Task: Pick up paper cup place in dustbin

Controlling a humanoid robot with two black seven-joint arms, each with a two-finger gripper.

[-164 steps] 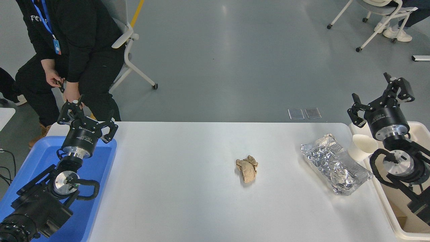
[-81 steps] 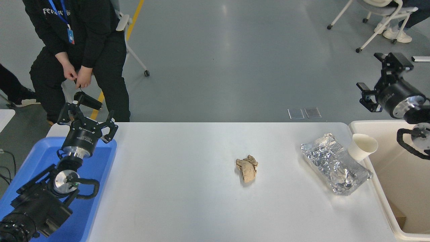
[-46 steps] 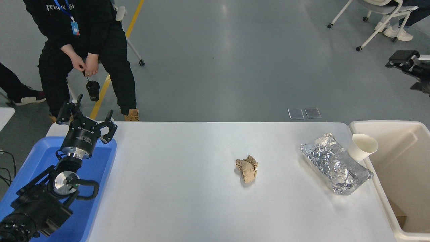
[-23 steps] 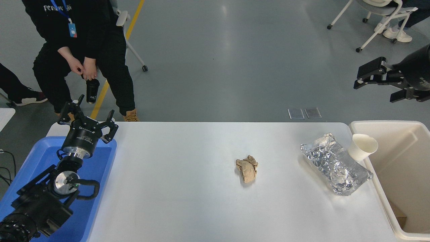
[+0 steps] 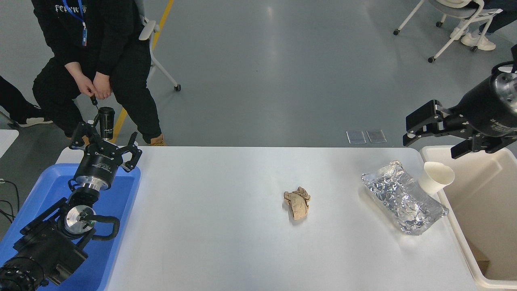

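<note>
Two grippers, left (image 5: 106,140) and right (image 5: 434,131), hold fingers spread above the white table (image 5: 242,226), grey floor (image 5: 274,72) beyond.

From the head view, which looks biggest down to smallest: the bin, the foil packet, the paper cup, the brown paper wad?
1. Bin, partly cut off at the edge.
2. Foil packet.
3. Paper cup and brown paper wad: look about alike, so unranked.

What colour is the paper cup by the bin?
Plain white paper cup, clearest in the head view.
</note>
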